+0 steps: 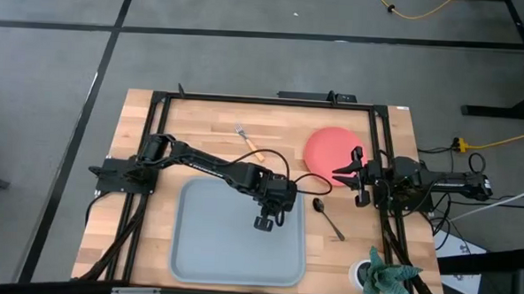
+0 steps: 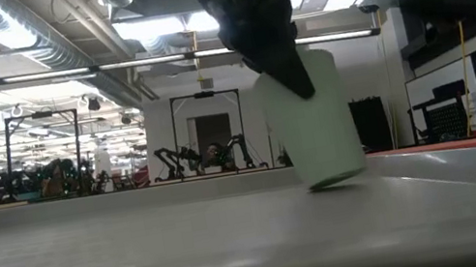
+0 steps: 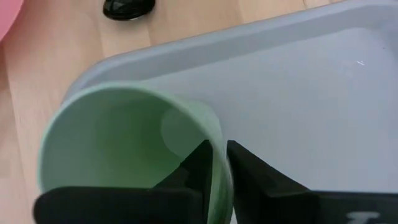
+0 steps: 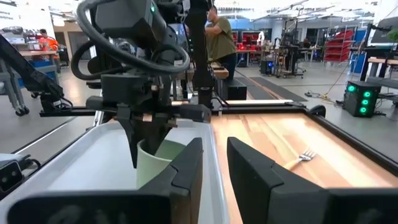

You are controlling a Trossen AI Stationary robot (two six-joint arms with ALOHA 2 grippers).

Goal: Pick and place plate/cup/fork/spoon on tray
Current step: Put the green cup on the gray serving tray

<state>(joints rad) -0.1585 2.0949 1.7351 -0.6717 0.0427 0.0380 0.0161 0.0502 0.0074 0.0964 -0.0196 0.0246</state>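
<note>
From above, the left tool [image 1: 265, 222] hangs over the tray [image 1: 204, 251] on the worktop [image 1: 201, 127]. Low down, the pale-green cup [image 2: 314, 120] rests tilted on it — wall pinched. The right tool [image 1: 360, 178] waits, holding nothing. No writing readable.

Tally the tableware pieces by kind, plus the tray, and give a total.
Coral-red plate: 1
Pale-green cup: 1
Orange-handled fork: 1
Dark spoon: 1
Blue-grey tray: 1
Total: 5
</note>
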